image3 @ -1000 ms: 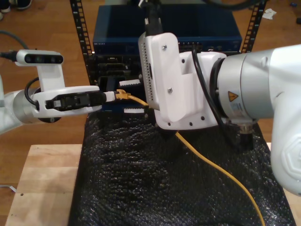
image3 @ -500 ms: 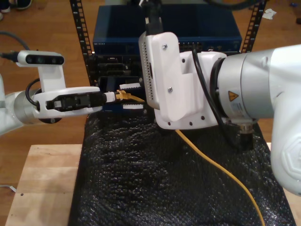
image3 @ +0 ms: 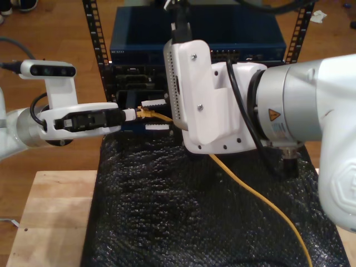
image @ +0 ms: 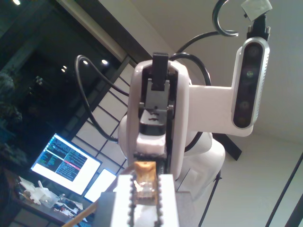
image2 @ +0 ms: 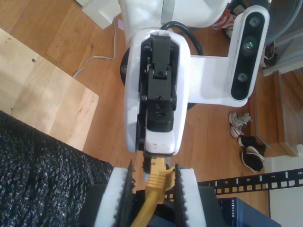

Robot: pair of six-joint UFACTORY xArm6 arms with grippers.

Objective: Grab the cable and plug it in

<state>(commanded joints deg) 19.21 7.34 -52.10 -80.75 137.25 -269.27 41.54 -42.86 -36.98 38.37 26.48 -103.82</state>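
The yellow-orange cable [image3: 250, 196] runs from the exterior view's lower right across the black mat up to its plug end [image3: 143, 113]. My first gripper [image3: 132, 113], on the arm at the exterior view's left, is shut on the clear plug [image: 146, 185]. My second gripper [image3: 148, 115], on the large arm at the exterior view's right, stands open with its white serrated fingers [image3: 154, 103] above and below the cable. In the second wrist view the yellow boot [image2: 157, 187] lies between its jaws with a slim gap showing, and the first gripper [image2: 158, 144] meets it head-on.
A rack with a blue network switch [image3: 194, 41] and dark port panels [image3: 130, 83] stands just behind the grippers. The black bubble mat [image3: 167, 217] covers a wooden table [image3: 50, 217]. Shoes [image2: 246, 142] lie on the floor.
The second gripper's two fingers have drawn closer together around the cable, and the plug end has shifted slightly. The first arm has barely moved.
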